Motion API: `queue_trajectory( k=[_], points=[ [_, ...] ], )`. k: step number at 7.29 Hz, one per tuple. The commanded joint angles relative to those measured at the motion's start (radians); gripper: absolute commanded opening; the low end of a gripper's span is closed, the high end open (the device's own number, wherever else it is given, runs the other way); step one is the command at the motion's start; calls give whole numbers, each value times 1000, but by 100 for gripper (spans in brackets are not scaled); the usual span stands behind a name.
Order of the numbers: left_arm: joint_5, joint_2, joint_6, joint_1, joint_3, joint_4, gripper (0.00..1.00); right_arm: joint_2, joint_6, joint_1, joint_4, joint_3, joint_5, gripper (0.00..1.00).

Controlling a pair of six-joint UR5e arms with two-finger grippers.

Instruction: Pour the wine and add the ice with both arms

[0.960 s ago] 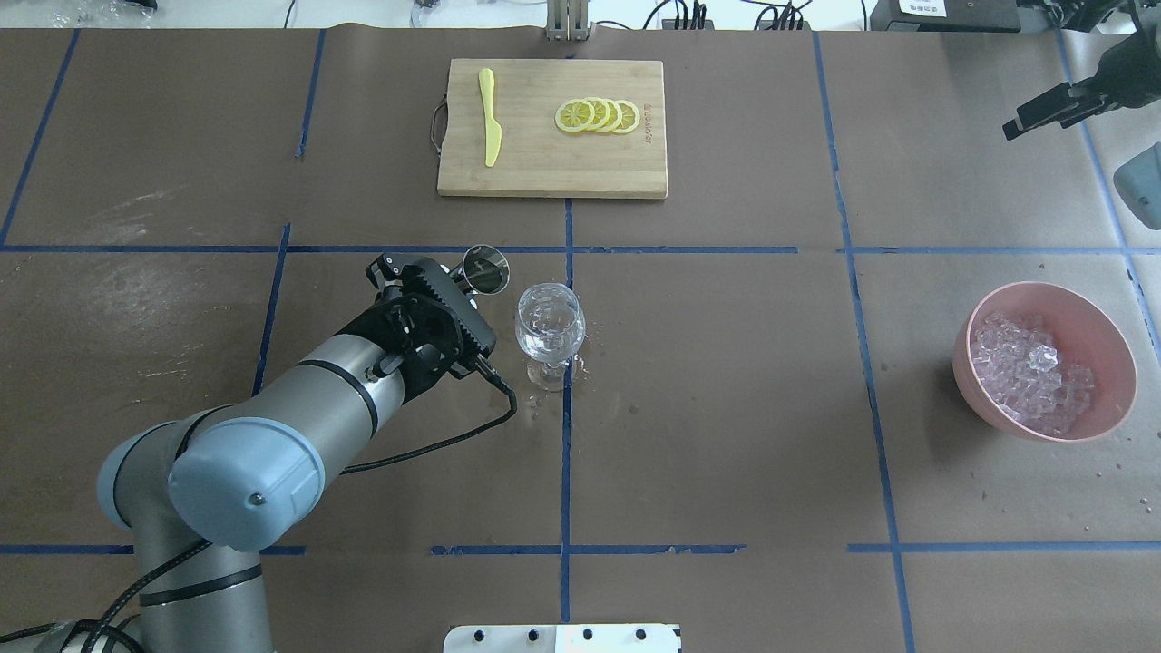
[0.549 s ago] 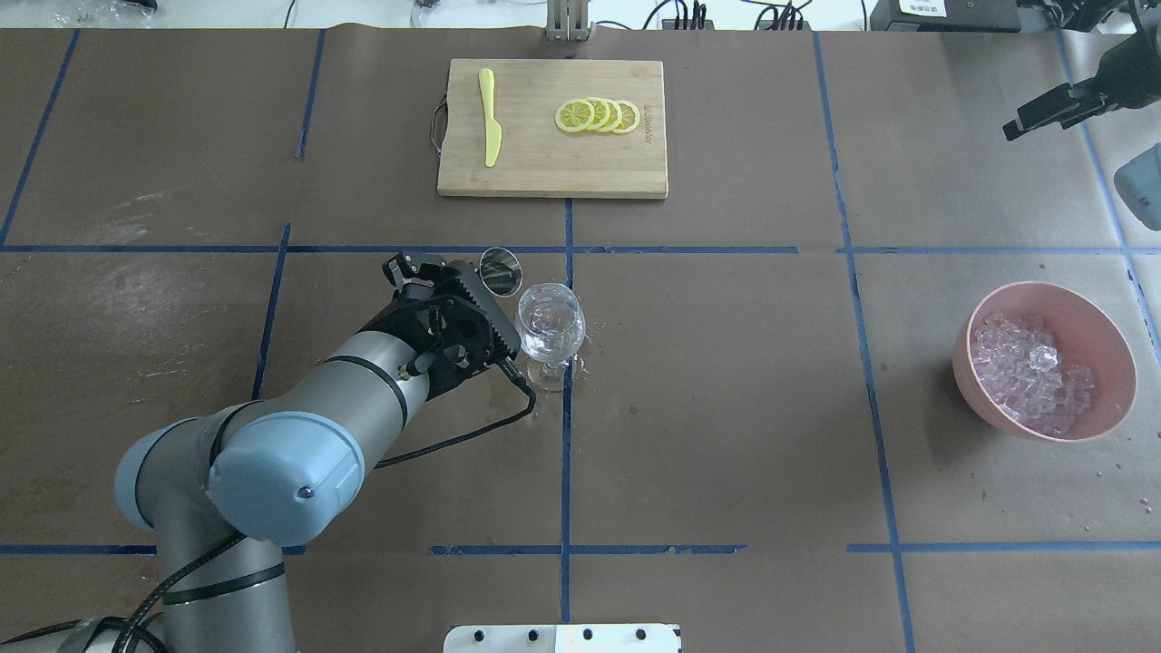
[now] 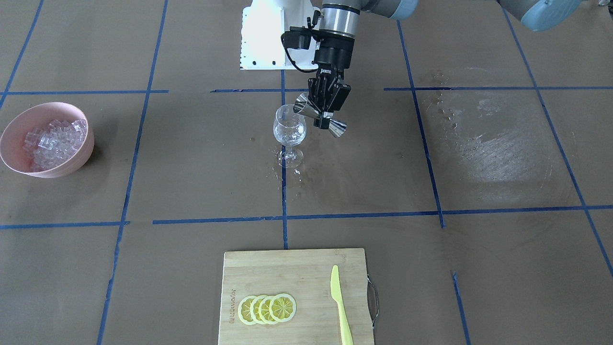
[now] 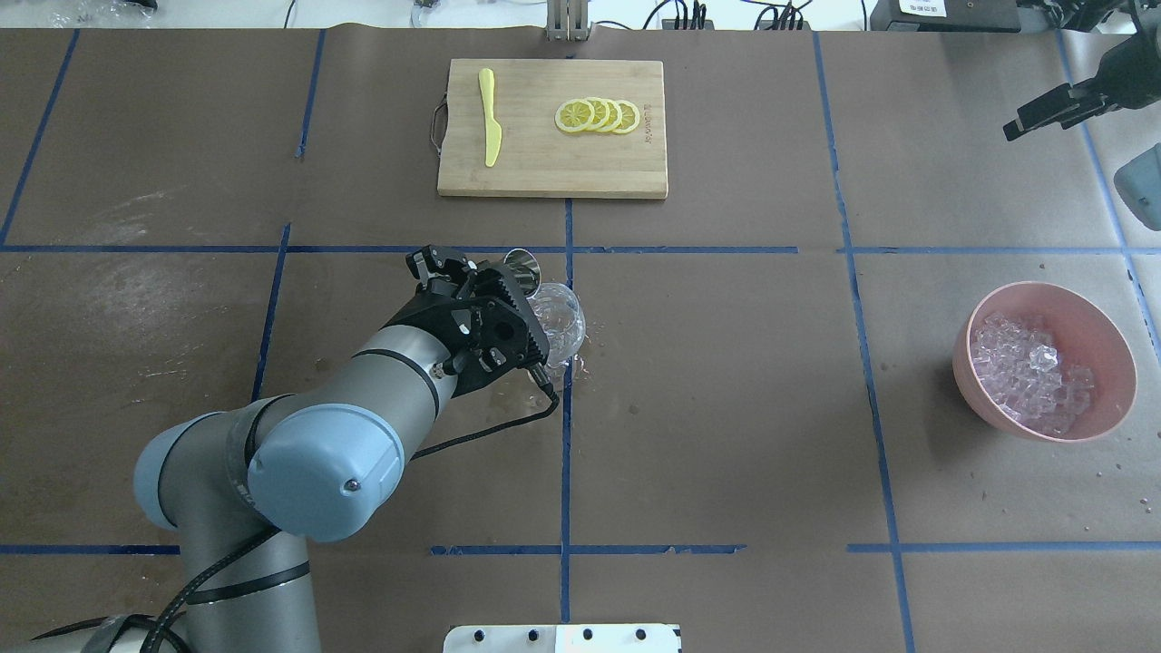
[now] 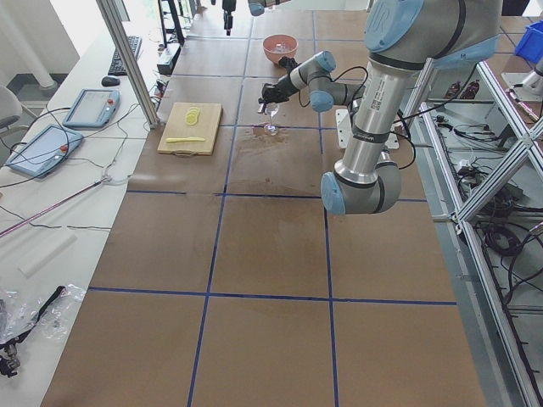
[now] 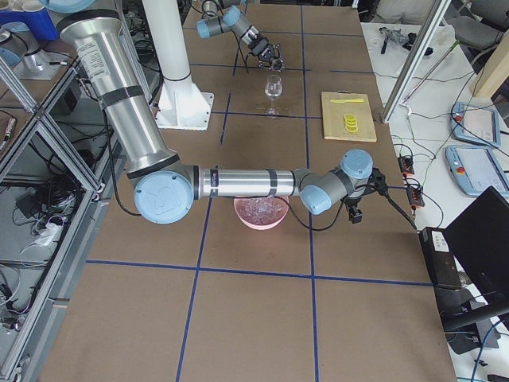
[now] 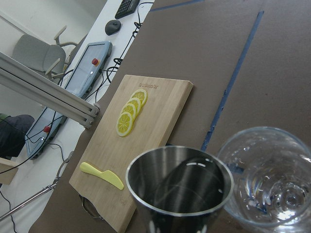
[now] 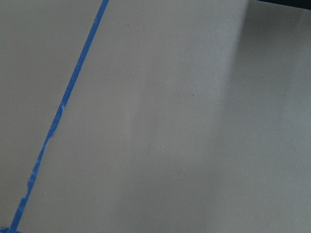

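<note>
My left gripper (image 3: 325, 114) is shut on a steel double-cone jigger (image 3: 319, 116) and holds it tilted, its mouth at the rim of a clear wine glass (image 3: 289, 130). The glass stands upright mid-table and holds a little clear liquid at the bottom. In the left wrist view the jigger (image 7: 180, 187) looks dark and empty inside, next to the glass (image 7: 272, 179). The ice cubes (image 4: 1029, 372) lie heaped in a pink bowl (image 4: 1114, 340) at the right. My right gripper (image 4: 1043, 111) hangs high at the far right corner. I cannot tell whether it is open.
A wooden cutting board (image 4: 544, 168) at the far middle carries lemon slices (image 4: 599, 115) and a yellow knife (image 4: 490, 118). Wet spots lie around the glass foot (image 3: 289, 160). Blue tape lines cross the brown table cover.
My left arm has moved right and carried the jigger from beside the glass to its rim, tilting it further. The right arm has not moved.
</note>
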State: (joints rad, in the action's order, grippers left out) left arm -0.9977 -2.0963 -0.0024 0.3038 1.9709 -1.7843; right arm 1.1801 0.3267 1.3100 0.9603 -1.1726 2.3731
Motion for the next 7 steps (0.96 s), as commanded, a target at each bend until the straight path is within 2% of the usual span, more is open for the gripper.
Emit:
queue_trajectory(
  k=[1,3,7],
  points=[
    [22,-36,83,0,2,90,0,1,0,0,0,1,0,100],
    [56,-79,149,-2,5,218,0,3,0,0,0,1,0,100],
    [59,-108,238,-2,13,335,0,12,0,0,0,2,5,100]
  ],
)
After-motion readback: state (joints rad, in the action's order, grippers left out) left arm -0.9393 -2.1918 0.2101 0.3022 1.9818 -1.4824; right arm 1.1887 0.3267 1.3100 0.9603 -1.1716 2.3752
